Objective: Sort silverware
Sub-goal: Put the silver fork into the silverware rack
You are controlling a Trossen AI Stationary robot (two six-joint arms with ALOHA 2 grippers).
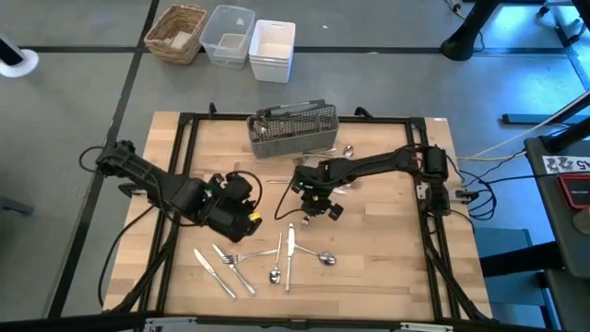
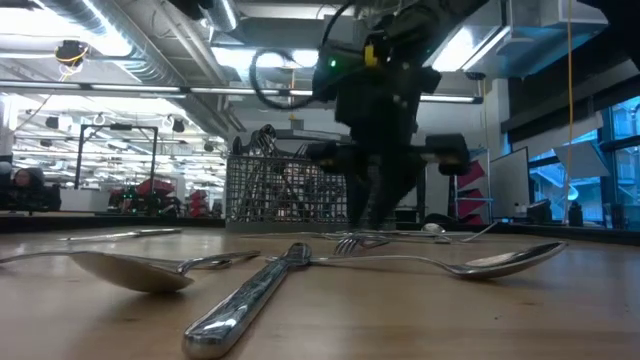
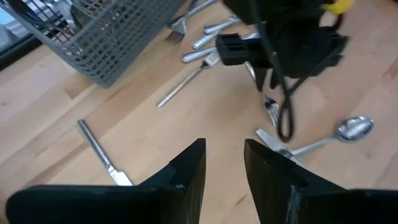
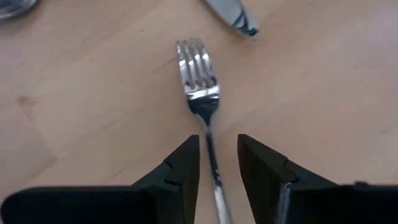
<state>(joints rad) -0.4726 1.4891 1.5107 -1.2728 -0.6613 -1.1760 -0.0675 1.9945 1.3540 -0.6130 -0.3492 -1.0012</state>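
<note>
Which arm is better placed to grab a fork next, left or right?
The right. Its gripper hangs directly over a fork, the handle lying between its open fingers. The left gripper hovers open over bare table, nothing between its fingers.

Fork (image 4: 199, 87) handle lost between the right gripper (image 4: 217, 165) fingers, contact not clear. Knife (image 4: 231, 15) tip only, rest cut off at the frame edge. Spoon (image 4: 13, 6) bowl clipped at a corner. Caddy (image 2: 285, 190) contents a dark tangle behind mesh, pieces not countable. Near knife (image 2: 245, 300) and spoon (image 2: 120, 270) fairly sharp in the low view. Left gripper (image 1: 241, 219) fingertips too small to read from above.
</note>
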